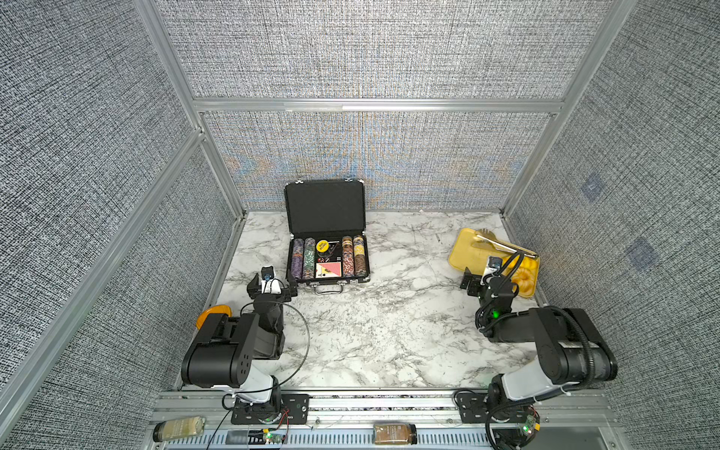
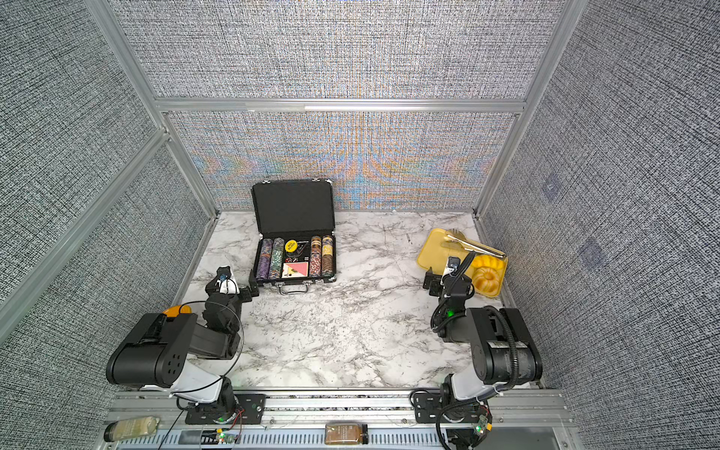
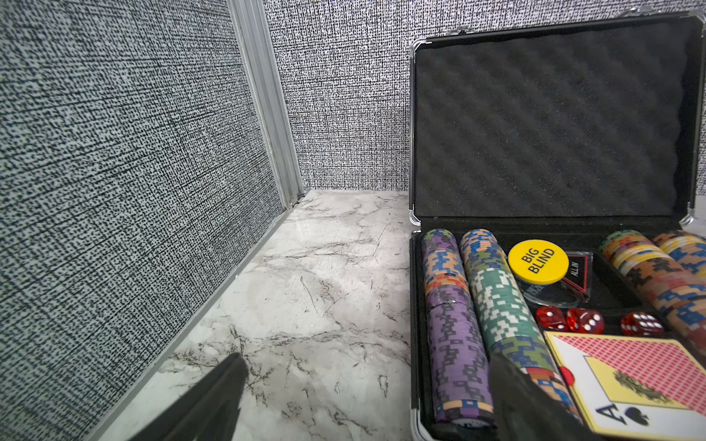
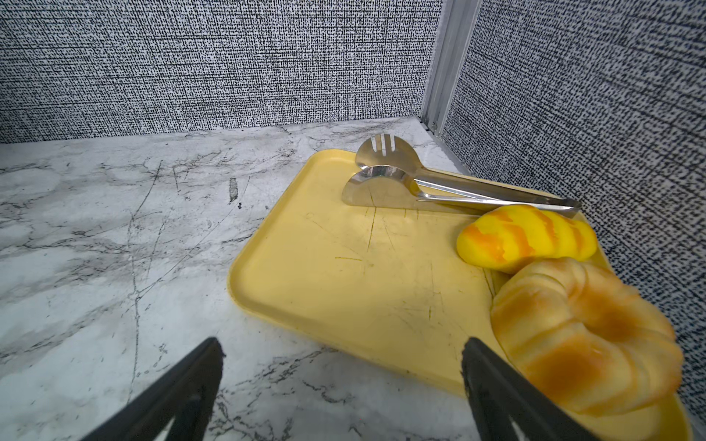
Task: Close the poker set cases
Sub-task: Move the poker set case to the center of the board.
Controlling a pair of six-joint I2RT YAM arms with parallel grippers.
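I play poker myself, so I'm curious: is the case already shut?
No, the case is open: its lid stands upright and the chips inside are in plain sight.

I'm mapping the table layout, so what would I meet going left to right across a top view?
Orange object, left gripper, poker set case, yellow tray; the right gripper overlaps the tray, so omitted.
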